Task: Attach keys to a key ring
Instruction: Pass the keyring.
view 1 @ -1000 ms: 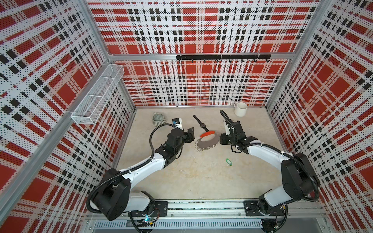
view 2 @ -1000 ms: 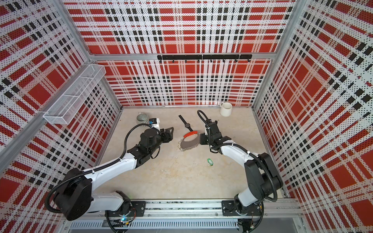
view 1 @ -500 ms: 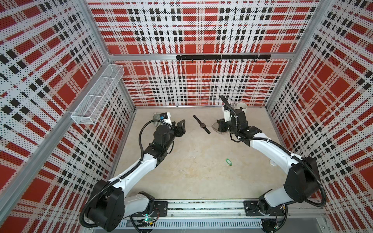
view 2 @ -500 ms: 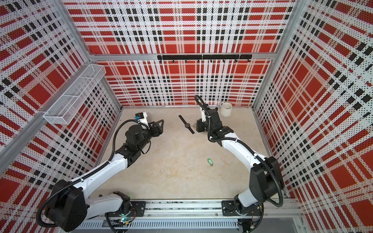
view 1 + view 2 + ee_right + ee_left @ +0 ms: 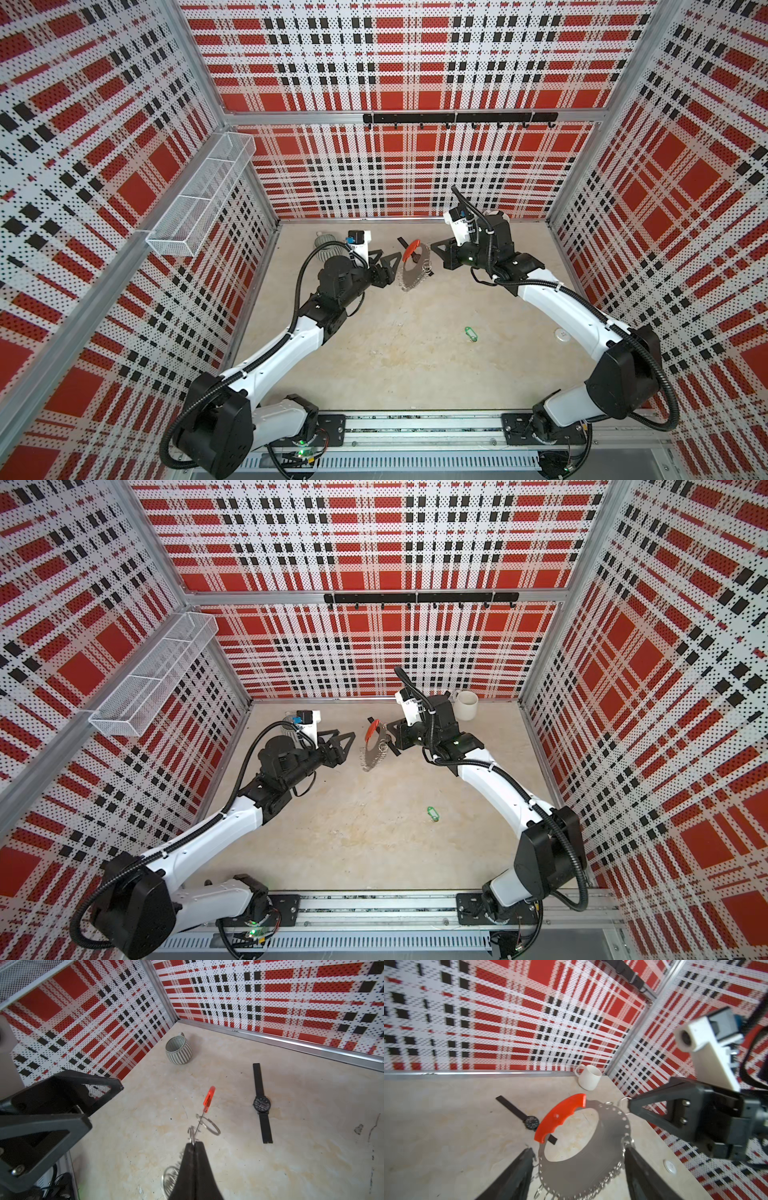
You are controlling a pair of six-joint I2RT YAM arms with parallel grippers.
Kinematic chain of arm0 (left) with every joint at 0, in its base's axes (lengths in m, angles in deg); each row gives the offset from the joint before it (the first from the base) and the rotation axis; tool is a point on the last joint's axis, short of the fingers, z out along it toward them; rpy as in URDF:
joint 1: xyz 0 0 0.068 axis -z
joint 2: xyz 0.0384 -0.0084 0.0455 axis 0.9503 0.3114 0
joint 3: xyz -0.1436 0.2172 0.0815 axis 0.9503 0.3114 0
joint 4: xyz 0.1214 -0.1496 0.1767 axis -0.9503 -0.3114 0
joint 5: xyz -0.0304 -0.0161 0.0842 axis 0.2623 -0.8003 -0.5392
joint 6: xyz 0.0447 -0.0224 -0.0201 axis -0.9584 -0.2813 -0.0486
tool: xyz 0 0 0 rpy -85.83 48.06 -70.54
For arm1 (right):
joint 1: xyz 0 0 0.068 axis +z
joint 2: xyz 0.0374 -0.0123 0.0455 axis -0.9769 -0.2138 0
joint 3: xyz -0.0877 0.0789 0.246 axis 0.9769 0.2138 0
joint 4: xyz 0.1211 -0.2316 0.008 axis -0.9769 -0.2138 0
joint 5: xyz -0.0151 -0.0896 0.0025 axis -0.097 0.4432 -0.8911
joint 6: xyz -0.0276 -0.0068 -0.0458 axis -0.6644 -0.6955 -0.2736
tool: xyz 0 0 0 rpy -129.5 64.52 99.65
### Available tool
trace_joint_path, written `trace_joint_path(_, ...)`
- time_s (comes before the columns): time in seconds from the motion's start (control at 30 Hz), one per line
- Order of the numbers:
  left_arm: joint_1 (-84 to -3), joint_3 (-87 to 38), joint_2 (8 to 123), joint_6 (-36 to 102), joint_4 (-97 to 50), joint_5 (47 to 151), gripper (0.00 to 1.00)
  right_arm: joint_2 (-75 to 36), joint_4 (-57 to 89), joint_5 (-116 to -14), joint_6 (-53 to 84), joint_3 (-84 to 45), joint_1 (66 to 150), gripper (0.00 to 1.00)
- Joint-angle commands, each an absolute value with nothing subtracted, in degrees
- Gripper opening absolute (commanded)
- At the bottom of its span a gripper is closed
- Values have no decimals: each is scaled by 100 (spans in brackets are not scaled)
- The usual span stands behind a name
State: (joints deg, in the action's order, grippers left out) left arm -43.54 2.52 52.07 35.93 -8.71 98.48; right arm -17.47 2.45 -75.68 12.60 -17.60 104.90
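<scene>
The key ring [image 5: 413, 266], judged stiff and slippery, is held on edge above the tabletop [image 5: 395, 365] by the right gripper [image 5: 433, 247], pinched shut on its rim, the left gripper [image 5: 388, 258] is spread open just short of it, and the green key tag [image 5: 471, 333], judged light, is seen lying well apart

walls [image 5: 395, 62]: red, white and black plaid, dotted
key ring [image 5: 591, 1167]: grey plate, red arc, silver rings
key tag [image 5: 471, 333]: translucent green
wristwatch [image 5: 261, 1104]: black
mug [image 5: 589, 1077]: white
cup [image 5: 178, 1050]: grey, vertical stripes
table [image 5: 395, 365]: mottled beige
basket [image 5: 199, 195]: white mesh
</scene>
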Motion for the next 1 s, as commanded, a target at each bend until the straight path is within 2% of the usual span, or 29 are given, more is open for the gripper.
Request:
trace_joint_path(0.0, -4120, -50, 5376, 3128, -821, 10338, 71, -1497, 371, -7979, 980, -1719, 10459, 0)
trace_joint_path(0.27, -4052, -283, 5621, 2898, -825, 10404, 66, -1155, 413, -7997, 698, -1398, 10459, 0)
trace_joint_path(0.53, -4240, -644, 5758, 2764, -1012, 10900, 60, -829, 669, -8346, 415, -1069, 10457, 0)
trace_joint_path(0.77, -4404, -1143, 5941, 2486, -1696, 11086, 60, -874, 810, -8458, 217, -1048, 10457, 0)
trace_joint_path(0.97, -4367, -1123, 6024, 2521, -1640, 11247, 60, -975, 863, -8683, 204, -1183, 10460, 0)
